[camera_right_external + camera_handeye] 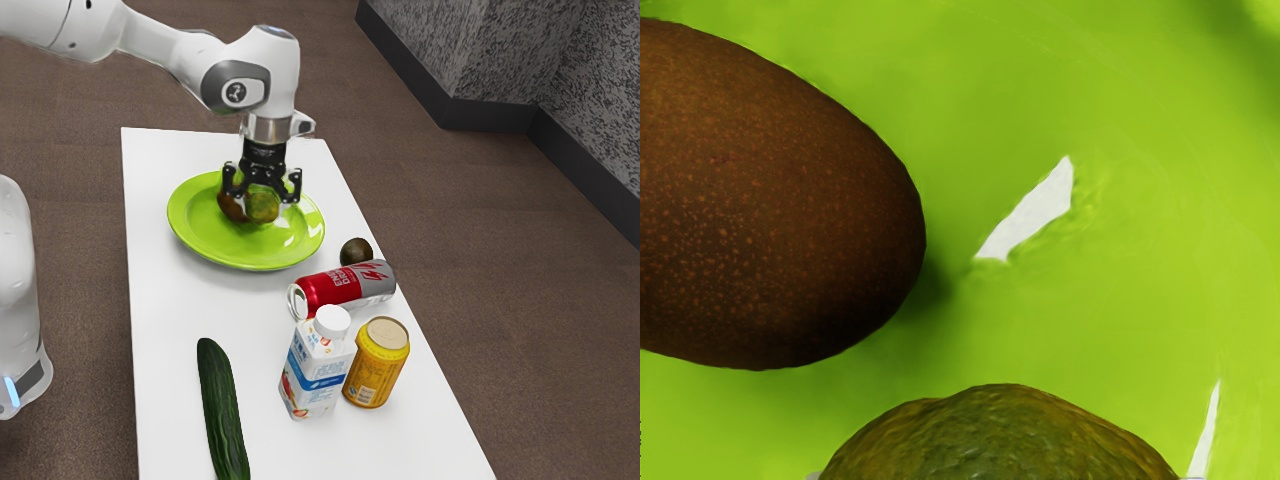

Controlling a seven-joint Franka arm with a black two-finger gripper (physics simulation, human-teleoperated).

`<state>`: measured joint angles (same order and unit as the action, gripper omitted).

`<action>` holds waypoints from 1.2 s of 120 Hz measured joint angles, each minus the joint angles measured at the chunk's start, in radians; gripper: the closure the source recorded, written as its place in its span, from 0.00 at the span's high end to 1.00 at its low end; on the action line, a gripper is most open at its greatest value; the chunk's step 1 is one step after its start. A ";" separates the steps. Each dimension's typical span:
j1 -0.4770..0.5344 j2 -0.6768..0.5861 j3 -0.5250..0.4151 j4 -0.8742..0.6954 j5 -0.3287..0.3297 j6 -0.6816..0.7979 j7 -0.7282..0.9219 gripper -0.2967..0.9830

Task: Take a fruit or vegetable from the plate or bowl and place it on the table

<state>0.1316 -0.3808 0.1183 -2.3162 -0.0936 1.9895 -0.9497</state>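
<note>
The black gripper (263,202) is low over the green plate (200,239), pointing down with its fingers wide apart and open. Between them is a green-brown fruit (263,207), resting low at the plate. Beside it lies a darker brown fruit (231,207), partly hidden by the gripper. In the wrist view the green-brown fruit (1000,435) lies directly under the hand, and the brown fruit (770,200) is next to it on the plate (1120,310). Contact at both fingers is not discernible.
On the white table (175,315), a small dark fruit (356,252) sits outside the plate near a red-and-silver can (340,287). A carton (318,367), a yellow can (377,362) and a cucumber (222,405) stand or lie toward the exterior view's bottom.
</note>
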 joint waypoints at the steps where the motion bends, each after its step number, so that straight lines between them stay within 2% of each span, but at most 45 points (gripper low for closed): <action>1: 0.000 0.003 0.003 0.011 0.000 -0.002 0.001 0.42; 14: 0.002 0.081 0.028 0.166 0.007 -0.041 0.011 0.43; 30: 0.006 0.264 0.062 0.389 0.004 -0.103 0.037 0.42; 49: -0.007 0.427 0.156 0.577 -0.022 -0.170 0.087 0.42; 79: 0.128 0.514 0.180 0.650 -0.041 -0.212 0.172 0.42; 99: 0.137 0.524 0.180 0.658 -0.044 -0.222 0.220 0.42; 107: 0.136 0.524 0.181 0.658 -0.050 -0.220 0.236 0.57; 116: 0.139 0.525 0.182 0.657 -0.058 -0.216 0.254 0.65; 144: 0.142 0.529 0.181 0.654 -0.066 -0.204 0.294 0.74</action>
<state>0.2739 0.1479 0.2993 -1.6618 -0.1597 1.7854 -0.6554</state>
